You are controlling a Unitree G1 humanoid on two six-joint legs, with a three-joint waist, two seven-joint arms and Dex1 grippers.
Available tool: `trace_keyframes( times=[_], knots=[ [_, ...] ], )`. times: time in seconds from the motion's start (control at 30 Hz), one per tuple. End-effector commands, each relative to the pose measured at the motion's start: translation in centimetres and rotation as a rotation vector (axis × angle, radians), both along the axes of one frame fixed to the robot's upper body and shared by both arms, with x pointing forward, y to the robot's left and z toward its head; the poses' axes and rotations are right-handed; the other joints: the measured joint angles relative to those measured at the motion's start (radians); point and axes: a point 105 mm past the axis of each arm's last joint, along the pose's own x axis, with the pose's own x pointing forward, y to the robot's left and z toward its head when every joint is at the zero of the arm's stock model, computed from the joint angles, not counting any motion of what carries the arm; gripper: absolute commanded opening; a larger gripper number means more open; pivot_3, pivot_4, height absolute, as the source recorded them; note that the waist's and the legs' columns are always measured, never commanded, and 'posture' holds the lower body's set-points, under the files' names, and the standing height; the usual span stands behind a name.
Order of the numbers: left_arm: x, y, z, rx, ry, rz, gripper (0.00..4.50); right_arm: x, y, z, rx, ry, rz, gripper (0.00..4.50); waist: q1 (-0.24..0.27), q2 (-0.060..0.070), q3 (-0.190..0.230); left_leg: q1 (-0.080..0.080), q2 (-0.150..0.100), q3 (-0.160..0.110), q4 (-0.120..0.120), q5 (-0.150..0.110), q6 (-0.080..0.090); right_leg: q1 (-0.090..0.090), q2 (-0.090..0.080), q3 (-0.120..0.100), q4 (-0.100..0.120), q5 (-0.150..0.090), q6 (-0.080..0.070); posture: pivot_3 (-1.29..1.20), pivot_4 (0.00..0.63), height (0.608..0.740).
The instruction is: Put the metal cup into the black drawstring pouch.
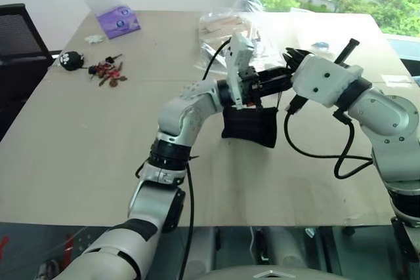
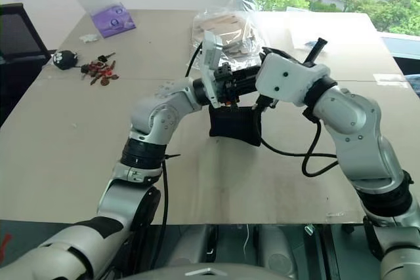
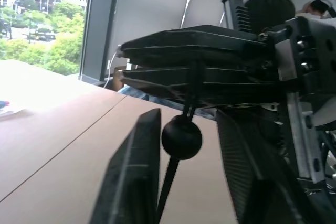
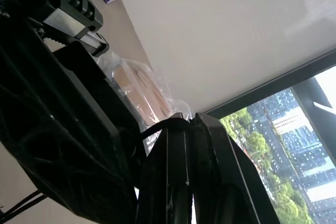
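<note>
Near mid-tabletop (image 1: 79,162), black drawstring pouch (image 1: 249,126) hanging from two meeting pincers. Right pincer (image 1: 279,78) clenched on its cord; left pincer (image 3: 184,145) slightly parted around the cord's knot (image 3: 181,137). Farther back, clear plastic bag (image 1: 226,27); keys (image 1: 108,73) toward far left edge.

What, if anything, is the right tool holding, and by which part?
The black drawstring pouch, by its thin cord, which is pinched between the shut fingers of the right tool.
</note>
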Motion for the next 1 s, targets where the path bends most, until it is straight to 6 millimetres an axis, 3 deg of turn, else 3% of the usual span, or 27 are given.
trace_keyframes(
  times=[0.03,0.1,0.2,0.33,0.43,0.57,0.73,0.87,0.93,0.97,1.0],
  knots=[
    [-0.4,0.5,2.0,-0.057,-0.064,0.003,0.23,-0.7,0.1,0.6,0.005,-0.032,0.016,0.0,0.0,0.0,0.0,0.0,0.0,0.0,0.0,0.0,0.0,0.0,0.0,0.0,0.0,0.0,0.0,0.0,0.15,0.74],
    [-0.3,0.5,1.6,-0.041,-0.06,0.013,0.23,-0.4,-0.6,0.7,0.073,-0.006,-0.016,0.0,-0.002,0.0,0.0,0.0,0.0,0.0,0.0,0.0,0.0,0.0,0.0,0.0,0.0,0.0,0.0,0.0,0.15,0.74],
    [0.1,0.4,0.1,0.024,-0.036,0.039,0.23,0.7,-3.0,2.6,0.495,0.084,-0.088,0.0,-0.005,0.0,0.0,0.0,0.001,0.0,0.0,0.0,0.0,0.0,0.0,0.001,0.001,0.0,0.0,0.0,0.15,0.74],
    [0.9,1.2,-4.7,0.181,0.02,0.107,0.23,2.9,-11.0,4.2,0.908,0.11,-0.311,0.0,-0.001,0.002,0.0,0.0,0.0,0.0,0.0,0.0,0.0,0.0,0.0,0.001,0.001,0.0,0.0,0.0,0.15,0.74],
    [1.4,2.5,-7.6,0.264,0.074,0.163,0.23,3.4,-16.3,3.8,1.055,0.104,-0.465,0.0,0.016,0.002,0.0,0.0,-0.001,0.0,0.0,0.0,0.0,0.0,-0.001,0.0,0.0,0.0,0.0,0.0,0.15,0.74],
    [2.1,3.7,-9.5,0.321,0.106,0.227,0.23,3.5,-19.6,2.2,1.149,0.134,-0.564,0.0,0.016,0.006,0.0,0.0,-0.001,0.002,-0.002,0.0,0.0,-0.001,0.0,0.002,0.001,0.0,0.0,0.0,0.15,0.74],
    [2.5,3.6,-9.5,0.334,0.085,0.247,0.23,3.6,-19.9,-0.4,1.104,0.196,-0.599,0.0,0.015,0.007,0.0,0.001,-0.001,0.003,-0.002,0.0,0.0,-0.001,0.0,0.003,0.001,0.0,0.0,0.0,0.15,0.74],
    [2.3,1.8,-8.5,0.303,0.033,0.218,0.22,3.7,-17.2,-3.6,0.999,0.352,-0.508,0.0,0.016,0.008,-0.001,0.001,-0.001,0.003,-0.002,0.0,0.001,-0.001,0.0,0.003,0.001,0.0,0.0,0.0,0.15,0.74],
    [1.8,0.5,-6.9,0.238,0.025,0.179,0.22,2.9,-16.3,-6.2,0.855,0.433,-0.512,0.0,0.018,0.009,-0.002,0.001,-0.001,0.003,-0.002,-0.002,0.003,0.0,0.0,0.003,0.001,0.0,0.0,0.0,0.15,0.74],
    [1.6,0.2,-6.3,0.219,0.022,0.158,1.25,2.5,-16.0,-7.1,0.785,0.457,-0.511,0.0,0.02,0.009,-0.002,0.001,-0.001,0.003,-0.001,-0.002,0.004,0.0,0.0,0.002,0.001,0.0,0.0,0.0,0.15,0.74],
    [1.3,0.1,-5.9,0.21,0.02,0.148,1.56,2.1,-15.9,-7.8,0.784,0.476,-0.509,0.66,0.019,0.009,-0.002,0.0,-0.001,0.002,-0.001,-0.002,0.004,0.0,0.0,0.002,0.0,0.0,0.0,0.0,0.15,0.74]
  ],
)
